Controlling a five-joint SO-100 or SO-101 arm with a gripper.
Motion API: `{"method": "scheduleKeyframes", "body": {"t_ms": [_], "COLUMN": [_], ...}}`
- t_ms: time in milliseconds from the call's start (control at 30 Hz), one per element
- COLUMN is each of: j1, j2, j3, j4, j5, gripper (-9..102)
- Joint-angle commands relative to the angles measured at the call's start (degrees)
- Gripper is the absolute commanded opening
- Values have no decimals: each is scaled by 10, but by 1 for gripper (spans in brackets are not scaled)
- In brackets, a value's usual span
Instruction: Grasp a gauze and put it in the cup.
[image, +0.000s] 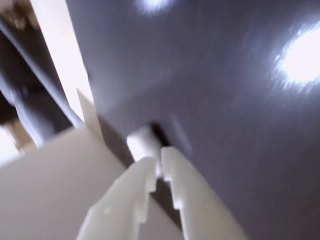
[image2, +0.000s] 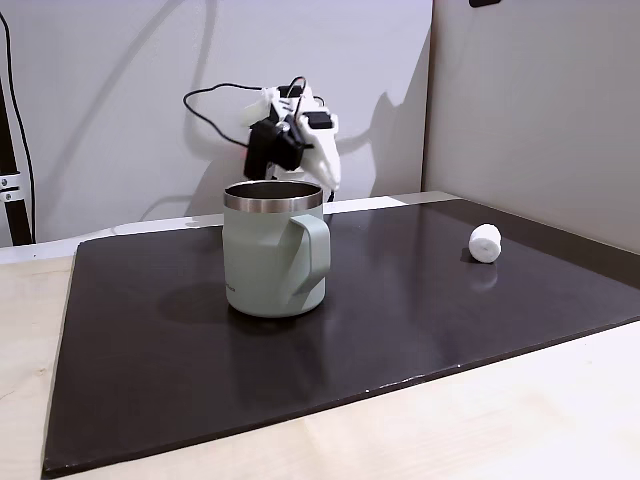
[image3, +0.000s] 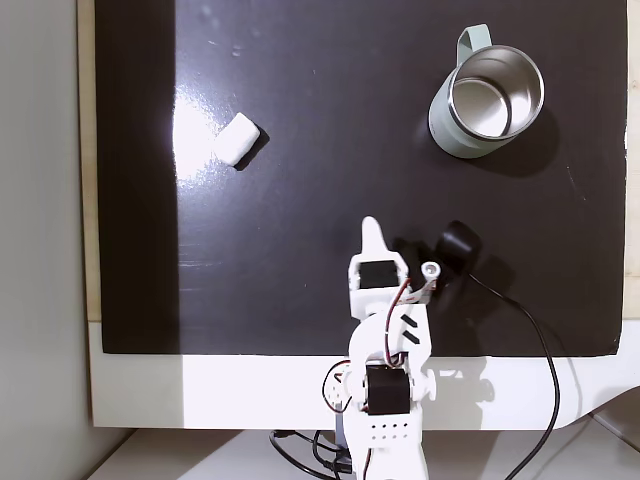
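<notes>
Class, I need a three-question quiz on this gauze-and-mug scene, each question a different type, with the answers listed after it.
1. True or false: the gauze already lies inside the cup.
2. In the fixed view from above, the cup's handle points toward: A) the top edge B) the arm C) the gauze.
3. Fill in: the gauze rests on the dark ___.

Key: 1 false; 2 A; 3 mat. The gripper looks nearly closed, holding nothing.
</notes>
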Motion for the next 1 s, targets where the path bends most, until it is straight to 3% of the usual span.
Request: {"method": "scheduleKeyframes", "body": {"t_ms": [0, 200, 500, 767, 967], "j1": [-20, -29, -33, -76, -122], "j2": [-54, -323, -666, -802, -919], "j3": [-86, -275, -653, -801, -909], "j4": [2, 28, 199, 276, 325], "j5": [-4, -4, -11, -60, -69], "gripper": [0, 0, 0, 18, 24]}}
